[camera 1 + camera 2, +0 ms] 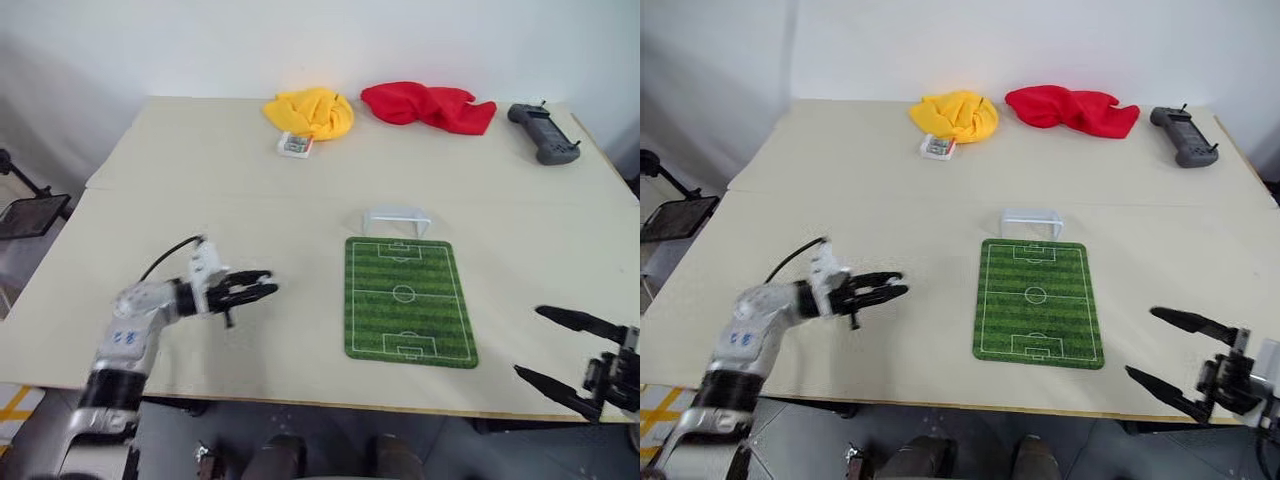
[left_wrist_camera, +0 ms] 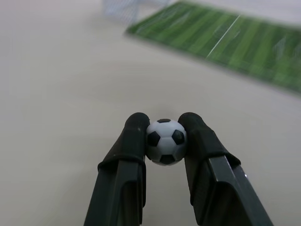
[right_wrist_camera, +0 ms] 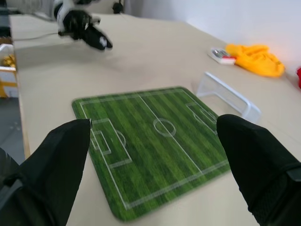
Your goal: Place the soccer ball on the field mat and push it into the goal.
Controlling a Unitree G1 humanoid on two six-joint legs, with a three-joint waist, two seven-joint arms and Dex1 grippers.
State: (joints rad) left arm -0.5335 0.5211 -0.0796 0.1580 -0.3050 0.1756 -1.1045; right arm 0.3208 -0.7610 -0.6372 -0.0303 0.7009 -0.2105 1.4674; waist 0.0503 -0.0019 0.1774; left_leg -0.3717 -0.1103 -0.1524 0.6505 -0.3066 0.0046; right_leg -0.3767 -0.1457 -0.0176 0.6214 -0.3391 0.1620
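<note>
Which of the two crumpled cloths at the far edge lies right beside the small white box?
The yellow cloth: the small white box sits against its near edge. The red cloth lies farther right, nearer the grey controller.

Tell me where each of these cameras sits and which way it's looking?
Left eye and right eye: on the head, facing forward and down over the table; they show both arms, the left gripper, the right gripper, the mat and the goal.
Left wrist: on the left arm, looking along its jaws, shut on the ball, toward the mat and goal.
Right wrist: on the right arm, looking between its open jaws across the mat to the goal and left gripper.
All views share the mat and goal.
</note>
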